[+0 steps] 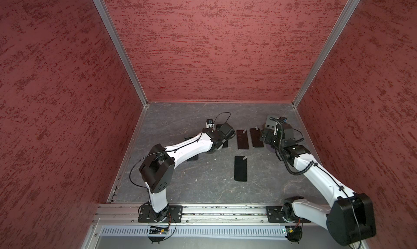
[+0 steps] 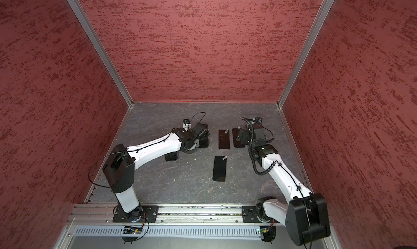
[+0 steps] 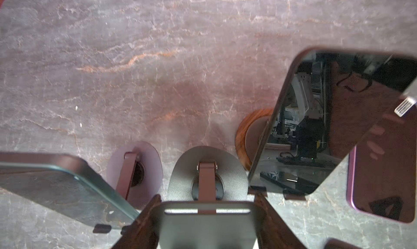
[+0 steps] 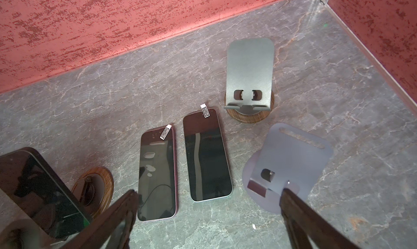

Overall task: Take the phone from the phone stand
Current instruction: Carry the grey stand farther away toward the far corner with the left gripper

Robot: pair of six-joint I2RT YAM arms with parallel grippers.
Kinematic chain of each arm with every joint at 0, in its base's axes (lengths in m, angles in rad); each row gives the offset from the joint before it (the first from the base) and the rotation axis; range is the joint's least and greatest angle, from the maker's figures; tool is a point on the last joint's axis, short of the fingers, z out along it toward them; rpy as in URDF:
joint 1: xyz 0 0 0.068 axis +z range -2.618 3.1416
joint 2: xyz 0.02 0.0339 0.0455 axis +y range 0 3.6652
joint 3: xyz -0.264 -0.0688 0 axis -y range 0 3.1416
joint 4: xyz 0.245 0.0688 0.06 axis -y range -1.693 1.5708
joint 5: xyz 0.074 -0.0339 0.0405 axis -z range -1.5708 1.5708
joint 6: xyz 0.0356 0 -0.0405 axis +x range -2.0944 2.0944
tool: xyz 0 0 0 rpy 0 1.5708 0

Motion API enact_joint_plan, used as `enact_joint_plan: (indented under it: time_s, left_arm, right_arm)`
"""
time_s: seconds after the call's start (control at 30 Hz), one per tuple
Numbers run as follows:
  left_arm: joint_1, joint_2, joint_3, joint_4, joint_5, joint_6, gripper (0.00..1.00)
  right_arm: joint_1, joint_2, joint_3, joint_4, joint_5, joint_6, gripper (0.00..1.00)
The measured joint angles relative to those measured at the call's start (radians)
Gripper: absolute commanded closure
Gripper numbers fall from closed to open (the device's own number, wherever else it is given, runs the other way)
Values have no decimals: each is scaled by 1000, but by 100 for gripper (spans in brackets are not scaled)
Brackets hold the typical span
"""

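Progress: three black glass phones (image 1: 240,168) lie flat; two glossy phones (image 3: 316,128) sit propped at nine o'clock. Left pincer (image 3: 207,199) grasps a grey metal stand (image 3: 207,229); right pincer (image 4: 208,191) gapes.

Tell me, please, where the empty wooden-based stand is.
In the right wrist view, the empty wooden-based stand stands at the table's far side, beyond a flat phone and the bluish stand.

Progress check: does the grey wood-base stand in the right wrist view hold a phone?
No, the grey stand shows a bare backplate and an empty lip.
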State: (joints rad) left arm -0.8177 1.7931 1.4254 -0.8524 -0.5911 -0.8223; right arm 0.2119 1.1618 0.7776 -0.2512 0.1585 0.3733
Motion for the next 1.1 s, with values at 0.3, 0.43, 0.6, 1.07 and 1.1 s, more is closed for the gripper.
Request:
enact_joint_plan:
  time_s: [0.3,0.43,0.6,1.07,1.1]
  left_arm:
    - [55,-45,43,0,-14,92,45]
    - [109,-75,78,2,-16,145,44]
    - [188,-98,127,8,-19,209,44]
    - [398,-149,107,66,5,281,41]
    - [415,-157,93,74,13,281,41]
  right_arm:
    - [0,10,0,0,0,0,1]
    - [0,15,0,0,0,0,1]
    - [0,26,0,1,-1,0,1]
    - [0,67,0,2,-17,0,1]
    - [0,70,0,4,-19,1,1]
